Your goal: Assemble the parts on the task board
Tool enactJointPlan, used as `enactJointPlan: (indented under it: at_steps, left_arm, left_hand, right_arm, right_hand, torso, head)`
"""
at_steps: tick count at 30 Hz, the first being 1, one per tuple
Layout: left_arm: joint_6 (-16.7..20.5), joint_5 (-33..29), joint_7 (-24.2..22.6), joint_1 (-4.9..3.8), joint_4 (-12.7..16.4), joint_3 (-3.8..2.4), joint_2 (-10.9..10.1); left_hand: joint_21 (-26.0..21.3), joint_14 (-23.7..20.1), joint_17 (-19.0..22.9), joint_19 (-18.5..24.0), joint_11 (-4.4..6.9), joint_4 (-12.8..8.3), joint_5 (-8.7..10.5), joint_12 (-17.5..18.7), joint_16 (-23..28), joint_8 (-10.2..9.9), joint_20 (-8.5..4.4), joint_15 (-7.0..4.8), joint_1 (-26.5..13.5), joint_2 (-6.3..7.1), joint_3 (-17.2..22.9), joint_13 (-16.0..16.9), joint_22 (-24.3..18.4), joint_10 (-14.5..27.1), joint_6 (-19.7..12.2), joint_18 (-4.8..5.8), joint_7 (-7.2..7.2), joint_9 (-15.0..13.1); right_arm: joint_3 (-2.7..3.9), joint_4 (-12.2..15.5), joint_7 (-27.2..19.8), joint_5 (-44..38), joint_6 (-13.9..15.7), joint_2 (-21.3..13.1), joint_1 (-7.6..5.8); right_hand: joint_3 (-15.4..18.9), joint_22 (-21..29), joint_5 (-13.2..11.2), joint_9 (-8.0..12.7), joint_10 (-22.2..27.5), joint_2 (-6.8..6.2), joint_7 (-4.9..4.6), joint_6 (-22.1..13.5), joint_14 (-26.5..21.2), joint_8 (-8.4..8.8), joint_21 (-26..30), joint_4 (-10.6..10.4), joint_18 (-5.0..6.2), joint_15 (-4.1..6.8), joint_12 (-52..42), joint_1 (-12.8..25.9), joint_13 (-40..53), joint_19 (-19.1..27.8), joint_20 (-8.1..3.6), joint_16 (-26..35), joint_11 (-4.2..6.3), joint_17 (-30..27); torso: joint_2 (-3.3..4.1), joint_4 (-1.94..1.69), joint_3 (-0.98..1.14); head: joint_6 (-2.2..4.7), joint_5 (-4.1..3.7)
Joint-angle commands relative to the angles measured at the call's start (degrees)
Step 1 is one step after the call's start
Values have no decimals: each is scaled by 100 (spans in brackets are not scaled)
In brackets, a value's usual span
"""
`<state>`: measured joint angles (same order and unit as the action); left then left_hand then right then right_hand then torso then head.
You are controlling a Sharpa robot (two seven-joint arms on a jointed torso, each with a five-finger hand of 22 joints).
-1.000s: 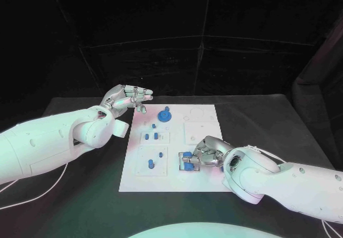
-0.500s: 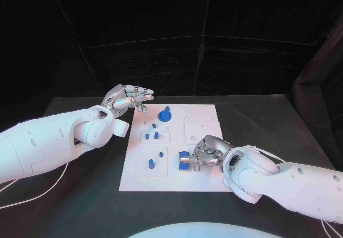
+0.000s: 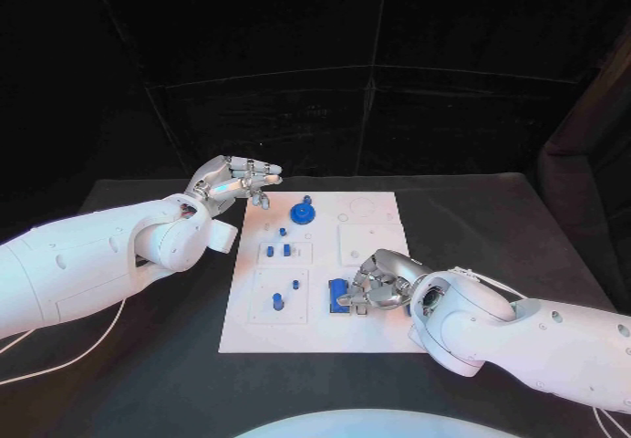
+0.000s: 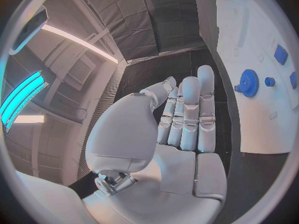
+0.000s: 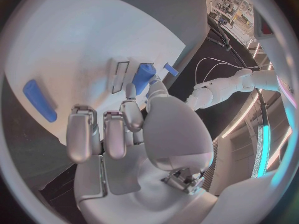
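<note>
Right silver hand (image 3: 374,285) low over white task board (image 3: 375,239), thumb and finger pinching blue block part (image 3: 338,294) at near-edge slot. Risk: block tilts, jams or slips. Left silver hand (image 3: 238,182) part open, hovering off board's far corner.

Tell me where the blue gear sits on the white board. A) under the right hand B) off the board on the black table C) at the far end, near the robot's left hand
C: the blue gear lies at the far end of the task board, close by the left hand.
</note>
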<state>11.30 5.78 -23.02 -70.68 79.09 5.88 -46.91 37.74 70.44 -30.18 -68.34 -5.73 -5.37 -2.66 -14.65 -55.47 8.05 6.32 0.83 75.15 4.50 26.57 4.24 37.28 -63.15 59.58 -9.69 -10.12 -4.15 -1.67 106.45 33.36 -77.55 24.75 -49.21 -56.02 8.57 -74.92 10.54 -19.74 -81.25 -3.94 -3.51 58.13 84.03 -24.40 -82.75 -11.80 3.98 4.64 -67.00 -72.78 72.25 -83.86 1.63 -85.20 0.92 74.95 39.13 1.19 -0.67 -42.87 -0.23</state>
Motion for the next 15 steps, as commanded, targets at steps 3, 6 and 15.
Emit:
enactJointPlan:
  at_steps: [3, 6, 15]
  left_arm:
    - [-78, -18, -6, -8, -10, -5, 7]
    - [-80, -18, -5, -8, -13, -4, 11]
    - [-76, -18, -3, -8, -16, -4, 8]
  left_hand:
    - [-35, -29, 5, 41, -7, 4, -16, -18, 1, 40, 12, -4, 4, -54, -23, 10, -6, 52, -5, -78, 7, -3]
    - [-35, -29, 5, 41, -7, 4, -16, -18, 1, 40, 12, -4, 4, -54, -23, 10, -6, 52, -5, -78, 7, -3]
    - [-35, -29, 5, 41, -7, 4, -16, -18, 1, 40, 12, -4, 4, -54, -23, 10, -6, 52, -5, -78, 7, -3]
  right_arm:
    - [-1, 21, -134, -138, -36, -9, -3]
    - [-1, 5, -127, -149, 18, -6, -3]
    - [-1, -16, -198, -161, 30, 4, -4]
  right_hand:
    - [5, -148, 12, -12, -7, 28, 19, 41, 393, -3, -18, 32, -116, 24, -26, -58, 25, -123, -33, -3, 14, 376]
    - [8, -153, 19, -17, -10, 53, 20, 47, 394, -5, -20, 32, -117, 25, -29, -58, 29, -125, -34, -6, 15, 383]
    - [13, -162, 32, -25, -17, 100, 24, 55, 395, -7, -25, 46, -118, 28, -34, -76, 37, -128, -36, -8, 19, 389]
  torso:
    - [1, 0, -2]
    - [5, -2, -4]
    - [5, -4, -4]
  head:
    - [3, -1]
    - [8, -4]
    - [-2, 0]
